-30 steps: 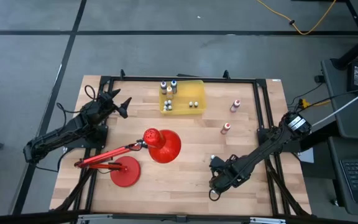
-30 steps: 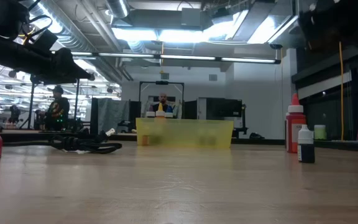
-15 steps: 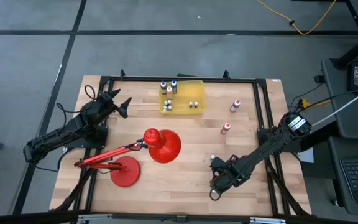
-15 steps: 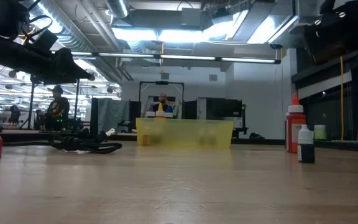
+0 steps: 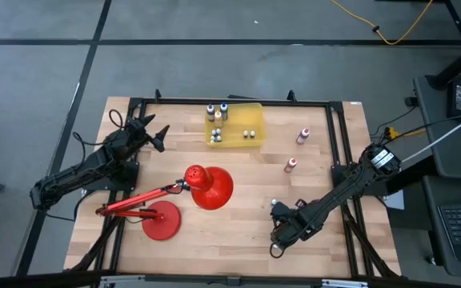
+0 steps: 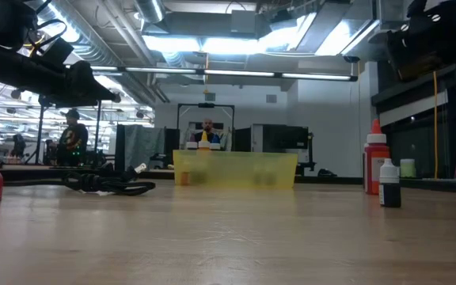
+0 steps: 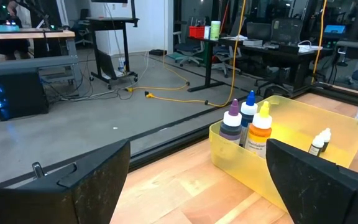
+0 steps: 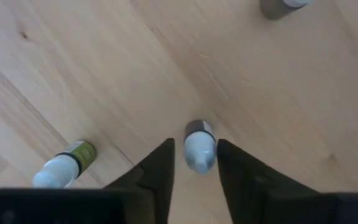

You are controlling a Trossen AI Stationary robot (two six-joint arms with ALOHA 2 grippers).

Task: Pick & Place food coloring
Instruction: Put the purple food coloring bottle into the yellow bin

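White-capped bottle [image 8: 199, 148]: it was seen on the bare wood, right between the right claw's two fingers [image 8: 160, 171]. It looked to be standing, with its cap turned up toward the wrist camera, though that was hard to settle.
Right claw [image 5: 282, 228]: it was lowered over the desk's near right part. The fingers were set narrowly apart and straddled that bottle. A sliver of wood showed on one side, so no pinch was judged yet.
Key relation: the bottle was already centred in the gap, so squeezing and lifting was all that seemed called for. The right arm was by far the nearer.
Green-labelled bottle [image 8: 67, 163]: it was standing upright just beside the claw, outside the gap.
Yellow bin [image 5: 250, 108]: it was placed at the far edge of the desk [image 5: 238, 240], well apart from the right claw. Several food coloring bottles [image 5: 217, 112] were already in it.
Red bottles [image 5: 302, 136]: two were left standing between the bin and the right arm.
Left claw [image 5: 146, 130]: it was spread wide and parked near the bin's left side, holding nothing.
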